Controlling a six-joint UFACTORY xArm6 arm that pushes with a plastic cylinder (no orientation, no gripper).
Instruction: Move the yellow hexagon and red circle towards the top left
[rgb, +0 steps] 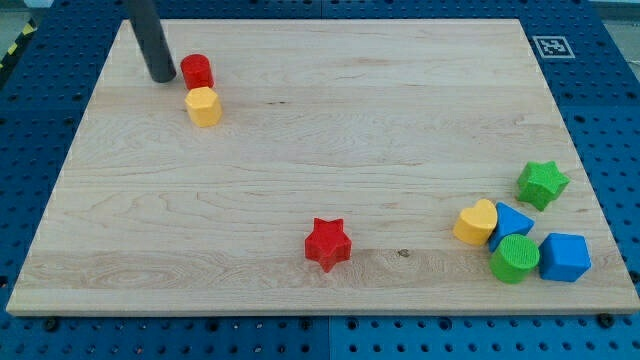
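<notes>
The red circle (197, 71) sits near the view's top left of the wooden board. The yellow hexagon (203, 106) lies just below it, touching or nearly touching. My tip (162, 77) is on the board just left of the red circle, a small gap apart, and up-left of the yellow hexagon. The dark rod rises from it to the view's top edge.
A red star (328, 243) lies at bottom centre. At bottom right are a green star (542, 183), a yellow heart (477, 221), a blue block (513, 220), a green circle (515, 258) and a blue cube-like block (565, 256). A marker tag (553, 46) is at the top right.
</notes>
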